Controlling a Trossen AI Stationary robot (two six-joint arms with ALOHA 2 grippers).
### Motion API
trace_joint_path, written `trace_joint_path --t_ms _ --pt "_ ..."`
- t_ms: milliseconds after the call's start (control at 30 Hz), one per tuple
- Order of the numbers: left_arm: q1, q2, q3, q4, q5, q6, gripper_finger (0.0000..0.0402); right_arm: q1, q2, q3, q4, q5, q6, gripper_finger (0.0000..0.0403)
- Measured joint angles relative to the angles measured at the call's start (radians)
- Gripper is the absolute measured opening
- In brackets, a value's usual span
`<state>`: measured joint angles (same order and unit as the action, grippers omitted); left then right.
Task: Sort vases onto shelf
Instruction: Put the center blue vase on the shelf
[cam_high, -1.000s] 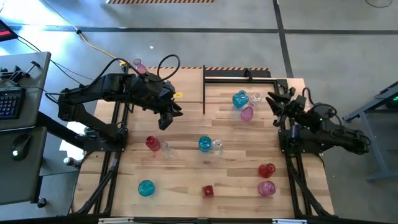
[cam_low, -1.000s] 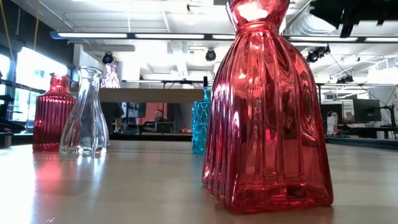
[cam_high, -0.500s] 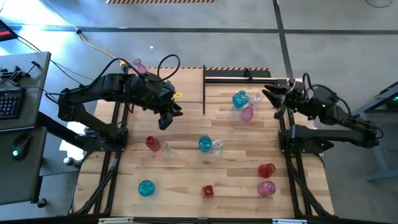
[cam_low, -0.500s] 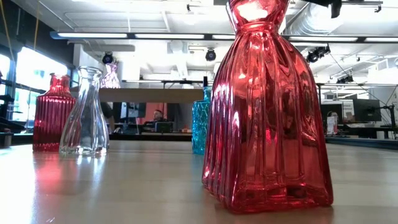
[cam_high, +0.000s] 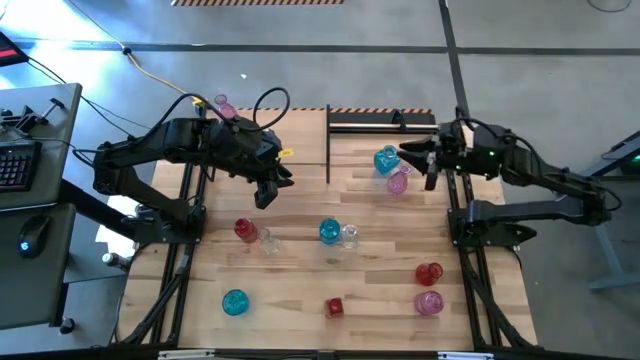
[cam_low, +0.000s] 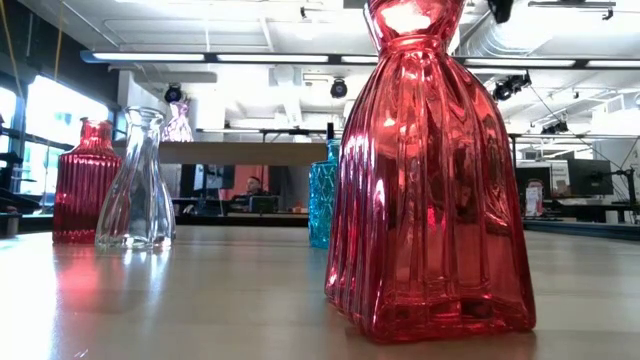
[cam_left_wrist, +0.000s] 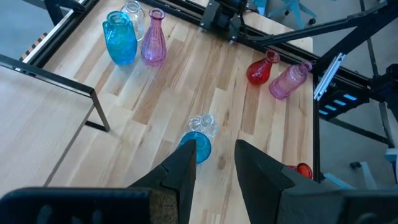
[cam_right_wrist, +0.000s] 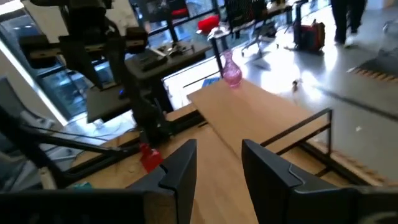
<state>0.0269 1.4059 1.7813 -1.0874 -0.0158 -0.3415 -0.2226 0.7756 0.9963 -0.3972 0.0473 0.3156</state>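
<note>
Several glass vases stand upright on their bases on the tabletop. A teal (cam_high: 385, 160), a clear (cam_high: 410, 155) and a pink vase (cam_high: 397, 183) cluster near the far right. One pink vase (cam_high: 222, 103) stands on the shelf (cam_high: 300, 150), at its far left corner, and shows on the shelf (cam_right_wrist: 249, 112) as pink vase (cam_right_wrist: 231, 71). My right gripper (cam_high: 416, 158) hangs open above the cluster, facing the shelf (cam_right_wrist: 217, 162). My left gripper (cam_high: 268, 190) hovers open (cam_left_wrist: 214, 155) by the shelf's near edge, above bare table.
A red (cam_high: 243, 229) and a clear vase (cam_high: 268, 240) stand left of centre, a teal (cam_high: 329, 231) and a clear one (cam_high: 349, 236) at centre. Along the near side are teal (cam_high: 235, 301), small red (cam_high: 335, 307), pink (cam_high: 428, 302) and red (cam_high: 428, 272). Black frame bars (cam_high: 328, 150) edge the shelf.
My right gripper has swung from the table's right edge toward the left and risen, and now hangs over the far-right cluster of vases. The left arm and all the vases have kept still.
</note>
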Motion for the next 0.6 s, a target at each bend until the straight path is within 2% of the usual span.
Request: trace_joint_path --t_ms 167,333,600 --pt "0.000 0.000 0.000 0.000 -0.005 -0.058 0.0101 0.001 0.069 0.035 -0.043 -0.062 0.054 0.0117" --pt "0.000 0.004 0.000 0.000 -0.055 -0.171 0.0101 0.001 0.133 0.039 -0.049 -0.167 0.114 0.0117" --pt "0.000 0.004 0.000 0.000 -0.076 -0.182 0.0101 0.001 0.228 0.039 -0.048 -0.289 0.132 0.0117"
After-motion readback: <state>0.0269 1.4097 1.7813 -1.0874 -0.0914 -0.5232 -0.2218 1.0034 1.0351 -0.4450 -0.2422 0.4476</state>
